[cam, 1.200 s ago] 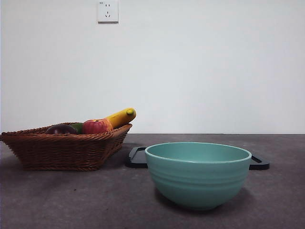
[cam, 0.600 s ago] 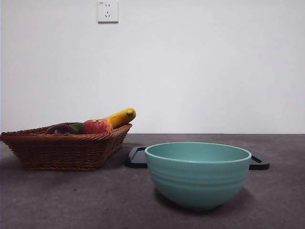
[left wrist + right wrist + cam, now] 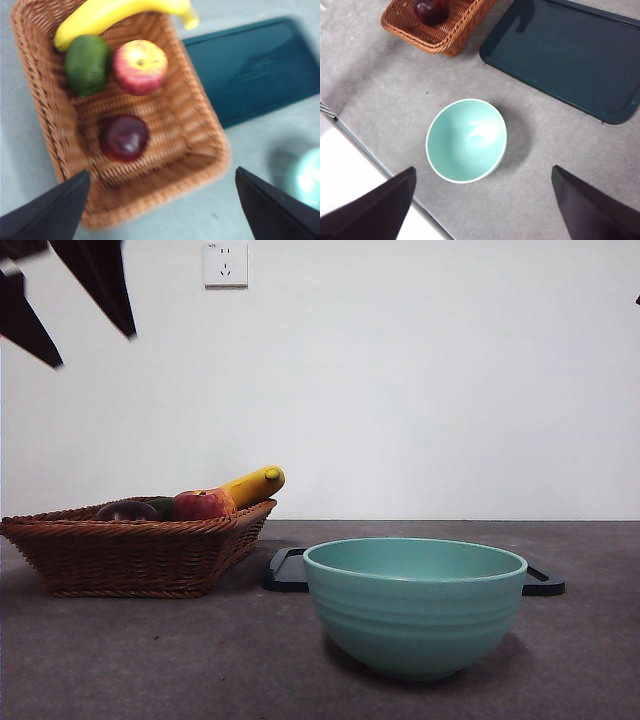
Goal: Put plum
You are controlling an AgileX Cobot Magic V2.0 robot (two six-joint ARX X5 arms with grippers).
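- Plum (image 3: 124, 137): in wicker basket (image 3: 200, 125), apart from apple (image 3: 139, 66), avocado (image 3: 87, 64), banana (image 3: 115, 12).
- Left gripper (image 3: 160, 210): above basket, jaws spread, empty.
- Right gripper (image 3: 482, 210): above teal bowl (image 3: 466, 140), jaws spread, empty.
- Dark tray (image 3: 570, 55): beside basket.

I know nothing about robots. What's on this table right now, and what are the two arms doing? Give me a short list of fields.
plum: in the wicker basket, lying apart from the other fruit
other fruit in basket: apple, green fruit, banana
bowl: teal, empty, upright on the table
tray: dark, flat, empty, behind the bowl
left gripper: above the basket, jaws open, holding nothing
right gripper: high above the bowl, jaws open, holding nothing
task state: plum not yet picked up
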